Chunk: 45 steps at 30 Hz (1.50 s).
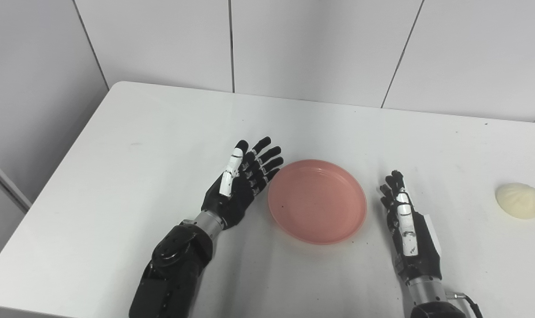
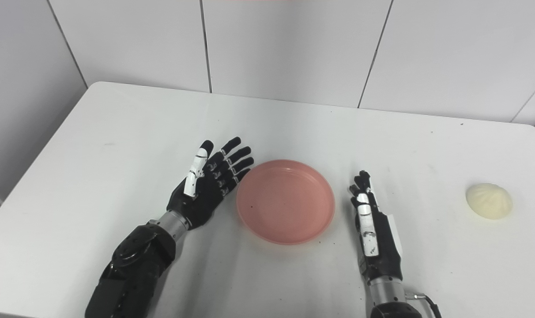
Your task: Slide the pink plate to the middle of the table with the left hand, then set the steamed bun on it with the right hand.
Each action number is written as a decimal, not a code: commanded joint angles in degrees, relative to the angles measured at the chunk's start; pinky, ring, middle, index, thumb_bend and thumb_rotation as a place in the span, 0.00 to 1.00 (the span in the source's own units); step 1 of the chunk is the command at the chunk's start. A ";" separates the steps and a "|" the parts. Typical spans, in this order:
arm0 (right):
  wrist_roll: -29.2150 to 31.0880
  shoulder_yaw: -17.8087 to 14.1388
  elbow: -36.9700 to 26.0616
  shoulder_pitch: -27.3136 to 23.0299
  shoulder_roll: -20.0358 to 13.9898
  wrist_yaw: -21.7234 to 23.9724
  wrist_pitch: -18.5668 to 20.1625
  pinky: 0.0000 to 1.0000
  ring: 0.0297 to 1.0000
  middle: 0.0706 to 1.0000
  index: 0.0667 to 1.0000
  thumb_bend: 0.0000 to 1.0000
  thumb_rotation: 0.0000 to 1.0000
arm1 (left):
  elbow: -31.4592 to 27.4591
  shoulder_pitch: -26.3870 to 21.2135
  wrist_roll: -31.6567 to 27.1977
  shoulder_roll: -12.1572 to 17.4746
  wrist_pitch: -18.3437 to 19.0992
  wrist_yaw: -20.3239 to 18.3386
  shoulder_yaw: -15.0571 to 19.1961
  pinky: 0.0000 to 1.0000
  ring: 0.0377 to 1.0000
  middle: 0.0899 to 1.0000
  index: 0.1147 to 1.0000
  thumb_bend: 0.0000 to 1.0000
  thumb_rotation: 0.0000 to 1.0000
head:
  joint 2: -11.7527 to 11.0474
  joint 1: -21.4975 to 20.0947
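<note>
Left eye view is showing you one pink plate [image 1: 317,201], one steamed bun [image 1: 519,200] and two hands on the white table [image 1: 130,150]. Your left hand [image 1: 241,185] is spreading its fingers wide, fingertips [image 1: 274,173] just beside the plate's left rim. Your right hand [image 1: 404,216] is resting empty, fingers extended close together, near the plate's right rim, while the bun is sitting well apart to its right.

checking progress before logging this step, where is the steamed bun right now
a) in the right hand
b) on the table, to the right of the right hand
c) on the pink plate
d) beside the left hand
b: the steamed bun lies on the bare table, well right of the open right hand; the pink plate holds nothing.
</note>
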 commanded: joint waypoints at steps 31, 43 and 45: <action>-19.43 -3.37 1.61 -8.92 -5.03 -8.96 -15.24 0.78 0.83 0.91 0.97 0.62 0.93 | 8.15 1.33 -3.20 4.39 -0.57 -5.79 5.73 0.89 0.89 0.90 0.90 0.55 1.00 | -3.23 -16.77; -28.54 -8.99 -6.51 -12.02 -8.79 -9.73 -7.50 0.65 0.78 0.89 0.94 0.78 0.86 | 14.77 0.32 -4.54 6.72 -4.05 -9.77 7.11 0.85 0.87 0.87 0.87 0.57 1.00 | -4.23 -21.92; -30.54 -9.78 -6.18 -12.46 -10.36 -10.27 -6.96 0.67 0.77 0.88 0.94 0.78 0.83 | 15.92 0.11 -4.65 7.22 -4.64 -10.53 7.29 0.85 0.86 0.87 0.87 0.58 1.00 | -4.32 -22.64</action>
